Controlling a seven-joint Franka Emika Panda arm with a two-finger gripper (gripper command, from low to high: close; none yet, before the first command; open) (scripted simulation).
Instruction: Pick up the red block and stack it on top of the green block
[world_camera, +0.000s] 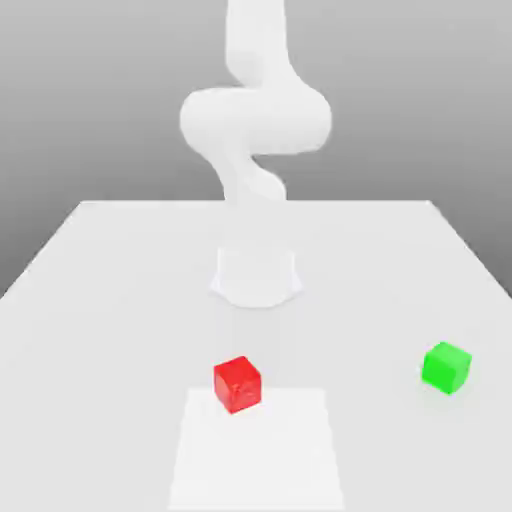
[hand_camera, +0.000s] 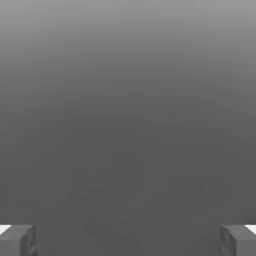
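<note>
Red block (world_camera: 237, 384) sits on the white table (world_camera: 90, 300), just at the far edge of a paler square patch (world_camera: 258, 450), in front of the arm's base (world_camera: 256, 277). Green block (world_camera: 445, 366) lies well apart from it, toward the exterior view's right, at about the same depth. Nothing is held yet, so the step in hand looks like the reach for the red block.

To do it well, the gripper (hand_camera: 128, 240) should come down over the cube's centre, its fingers (hand_camera: 17, 239) lined up with two opposite flat faces rather than across corners; the red block looks slightly turned on the table, so the wrist may need a small matching turn. The descent should be straight and stop before the tips touch the table.

Arm (world_camera: 255, 120) stands folded above its base, well above both cubes. In the hand view the two fingertips stand far apart, with nothing between them.
</note>
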